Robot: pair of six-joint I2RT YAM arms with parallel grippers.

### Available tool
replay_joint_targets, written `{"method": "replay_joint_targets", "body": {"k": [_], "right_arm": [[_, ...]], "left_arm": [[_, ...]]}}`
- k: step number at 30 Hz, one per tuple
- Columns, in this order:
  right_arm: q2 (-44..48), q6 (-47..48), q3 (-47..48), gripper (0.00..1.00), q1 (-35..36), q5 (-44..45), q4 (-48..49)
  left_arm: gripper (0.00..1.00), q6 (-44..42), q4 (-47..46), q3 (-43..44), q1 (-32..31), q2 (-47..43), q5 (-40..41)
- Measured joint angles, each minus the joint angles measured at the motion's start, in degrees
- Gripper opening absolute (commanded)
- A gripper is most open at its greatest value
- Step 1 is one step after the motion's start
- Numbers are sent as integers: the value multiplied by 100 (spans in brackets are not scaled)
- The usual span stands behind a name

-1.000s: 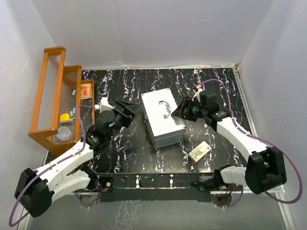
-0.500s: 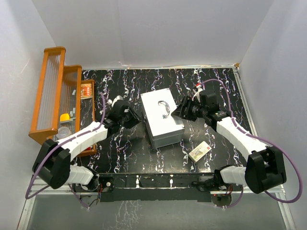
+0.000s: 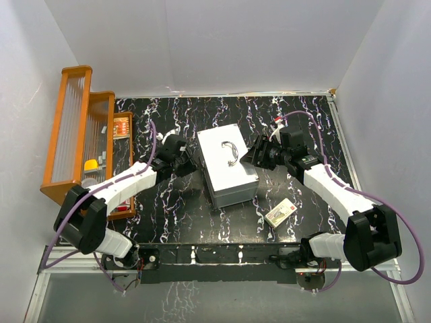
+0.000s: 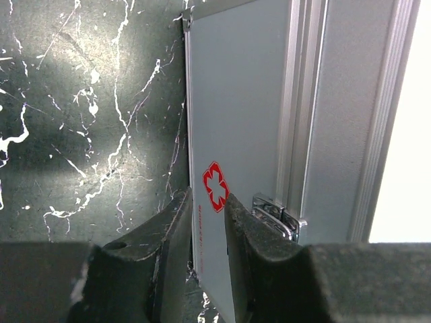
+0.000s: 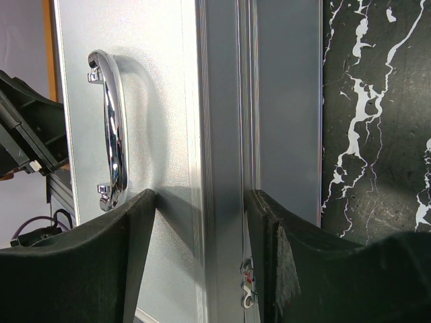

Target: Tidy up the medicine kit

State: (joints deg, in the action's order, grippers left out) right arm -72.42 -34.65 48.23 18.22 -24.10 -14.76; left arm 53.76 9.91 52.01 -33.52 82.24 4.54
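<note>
The medicine kit point(image 3: 227, 165) is a light-grey metal case lying shut mid-table, its curved handle point(image 5: 114, 128) on the lid. My left gripper point(image 3: 190, 161) is low against the kit's left wall point(image 4: 242, 101). Its jaws point(image 4: 207, 202) stand narrowly apart over the red cross mark point(image 4: 215, 187), beside a chrome latch point(image 4: 276, 214). Whether they pinch anything does not show. My right gripper point(image 3: 252, 153) straddles the kit's upper right edge point(image 5: 215, 101). One finger point(image 5: 138, 229) rests on the lid top, and the other sits on the side wall at the seam.
A wooden rack point(image 3: 74, 134) stands along the table's left edge, holding a yellow item point(image 3: 89, 163) and a red packet point(image 3: 122, 126). A small white box point(image 3: 281, 212) lies near the front right. White walls close in on the left, right and back.
My left gripper has come down and tilted beside the kit's left wall, and its jaws have narrowed a lot. My right jaws have closed a little on the lid edge.
</note>
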Motion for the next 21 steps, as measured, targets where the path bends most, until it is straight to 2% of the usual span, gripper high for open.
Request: {"method": "replay_joint_targets", "body": {"k": [21], "right_arm": [[-42,0,2,53,4,-31,50]], "left_arm": [[20,-129,-160,20,0,267,-457]]}}
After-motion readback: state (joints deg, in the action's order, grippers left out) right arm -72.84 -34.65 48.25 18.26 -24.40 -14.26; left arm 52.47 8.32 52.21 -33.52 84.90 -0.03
